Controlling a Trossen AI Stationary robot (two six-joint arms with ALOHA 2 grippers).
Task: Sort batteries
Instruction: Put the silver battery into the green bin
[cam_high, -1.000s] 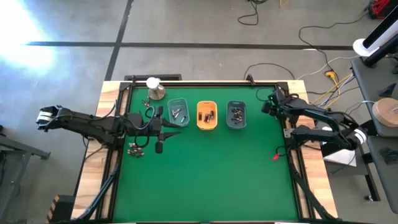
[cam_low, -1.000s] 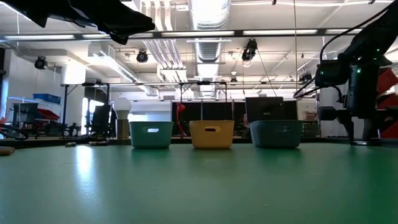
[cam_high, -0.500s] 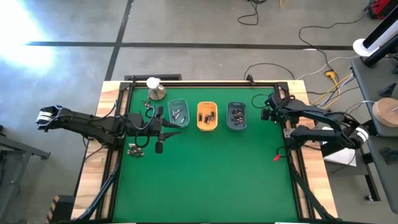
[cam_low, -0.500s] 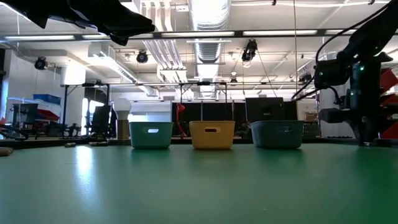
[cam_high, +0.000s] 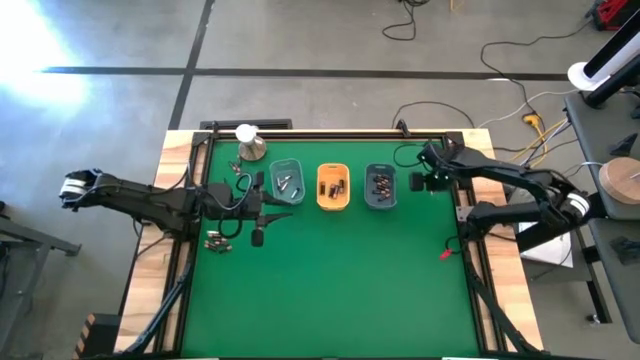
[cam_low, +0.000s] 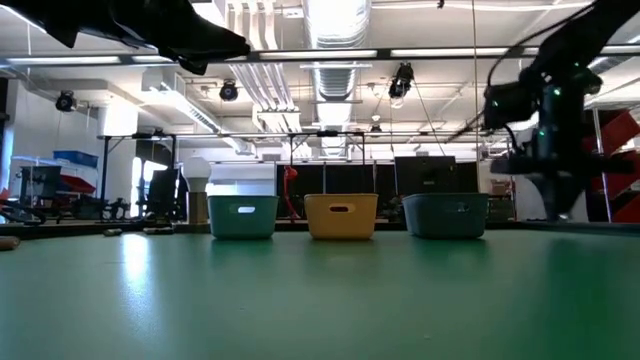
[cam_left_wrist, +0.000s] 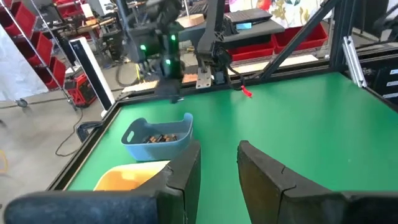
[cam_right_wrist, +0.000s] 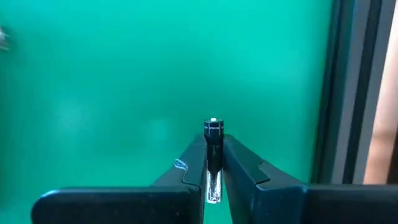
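Three small trays stand in a row at the far side of the green mat: teal, orange and blue-grey, each with several batteries inside. My right gripper hangs just right of the blue-grey tray, pointing down, shut on one dark and silvery battery. My left gripper stands only a little open near the teal tray's near side, with nothing between its fingers. Loose batteries lie on the mat at its left edge. My right gripper pinches the battery's shaft between its two fingers, which come from above and lie along it. The battery's capped end sticks out past the fingertips. It is lifted clear of the mat.
A round metal dome with a white ball stands at the far left corner. A small red thing lies on the mat near the right edge. A black frame rail runs along the mat's right side. The mat's near half is open.
My right gripper has risen from the mat's far right edge and gone toward the table's left, up to the blue-grey tray, rolling its wrist on the way.
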